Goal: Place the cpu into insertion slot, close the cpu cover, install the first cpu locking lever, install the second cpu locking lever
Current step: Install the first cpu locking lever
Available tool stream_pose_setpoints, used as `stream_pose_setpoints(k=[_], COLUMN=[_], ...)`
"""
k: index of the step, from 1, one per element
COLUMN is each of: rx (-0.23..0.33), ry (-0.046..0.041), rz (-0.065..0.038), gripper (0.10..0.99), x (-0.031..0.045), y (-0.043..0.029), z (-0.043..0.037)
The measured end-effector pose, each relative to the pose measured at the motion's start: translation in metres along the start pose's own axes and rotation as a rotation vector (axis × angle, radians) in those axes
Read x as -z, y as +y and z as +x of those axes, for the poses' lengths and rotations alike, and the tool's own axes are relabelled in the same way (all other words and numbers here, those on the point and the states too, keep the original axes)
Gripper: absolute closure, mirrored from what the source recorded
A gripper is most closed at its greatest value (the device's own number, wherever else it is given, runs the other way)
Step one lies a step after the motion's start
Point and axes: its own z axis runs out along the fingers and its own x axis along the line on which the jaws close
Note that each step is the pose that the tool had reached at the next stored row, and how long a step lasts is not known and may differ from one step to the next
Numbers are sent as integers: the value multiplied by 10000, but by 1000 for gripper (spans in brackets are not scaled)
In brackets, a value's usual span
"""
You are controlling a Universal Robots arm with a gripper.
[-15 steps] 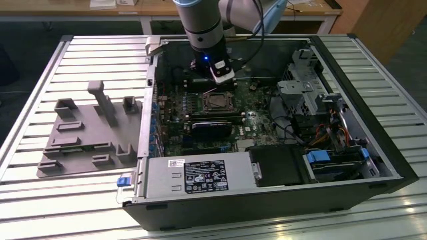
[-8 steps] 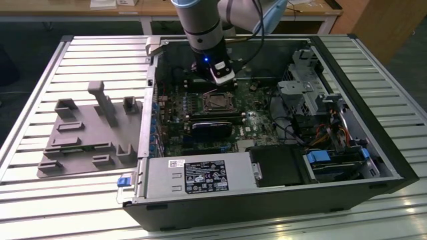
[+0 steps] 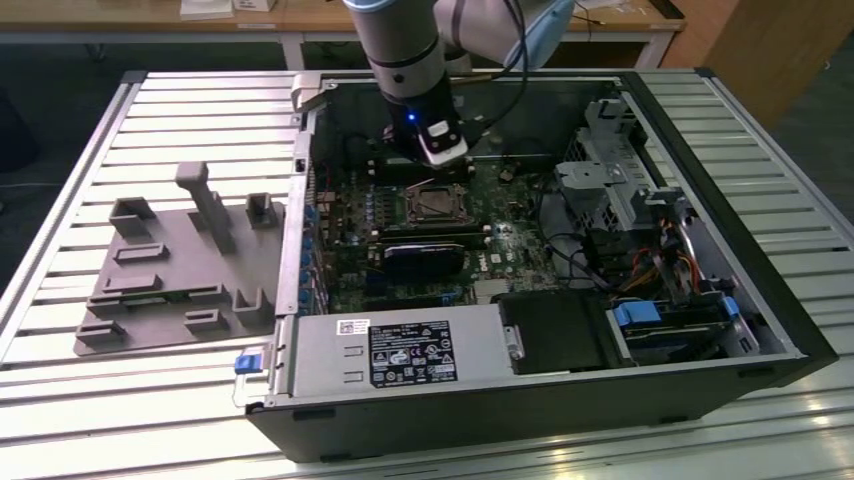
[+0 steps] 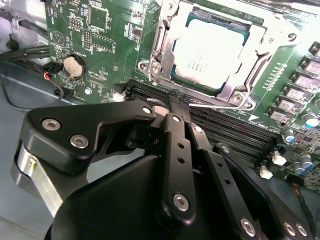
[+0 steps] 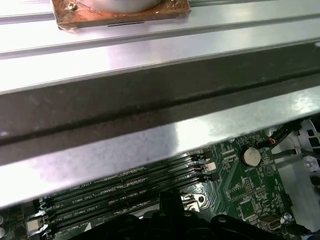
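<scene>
On the exterior view's left, a grey fixture tray (image 3: 174, 270) lies on the slatted table (image 3: 80, 420), beside the open computer case (image 3: 747, 300). Inside the case, we find the gripper (image 3: 441, 152) just above the insertion slot (image 3: 434, 204) on the green motherboard (image 3: 514, 250).

In the second wrist view, we note a coin cell (image 4: 75, 65) on the board. The fingers (image 4: 175, 150) are pressed together, and their tips touch the end of a thin silvery locking lever (image 4: 215, 104). The lever is not pinched between them. The lever slants away from the socket's edge, with its free end over the black memory slots (image 4: 235, 132). The cpu (image 4: 210, 50) sits in the socket, and the cover lies flat around it.
</scene>
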Motion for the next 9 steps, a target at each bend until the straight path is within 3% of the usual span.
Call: stream_pose_setpoints(k=[9], rx=[-471], ry=[-110], rz=[122], gripper=[980], x=[-19], y=[50], z=[20])
